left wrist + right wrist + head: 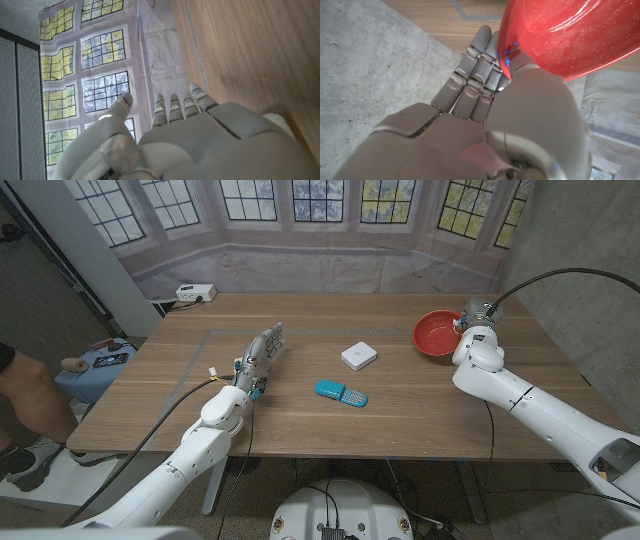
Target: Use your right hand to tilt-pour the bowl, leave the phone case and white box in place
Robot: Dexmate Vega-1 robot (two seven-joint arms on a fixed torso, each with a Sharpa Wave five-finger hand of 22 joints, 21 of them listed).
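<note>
A: Wooden table (400,420) under a painted window backdrop. Landmark: the red bowl (437,333) at the far right. What is at risk?

B: The right hand (470,325) holds the bowl's rim, thumb against it; the pinch looks shallow, so tilting may let it slip. The white box (359,357) lies left of the bowl, the phone case (341,393) farther left and nearer.

A: Contents?

B: None visible. The left hand (262,352), far left of the bowl, holds nothing, fingers extended.

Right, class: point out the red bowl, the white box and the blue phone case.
red bowl (436,333): head view, on its inner floor.
white box (359,356): head view, on its top face.
blue phone case (341,393): head view, on its middle.
</note>
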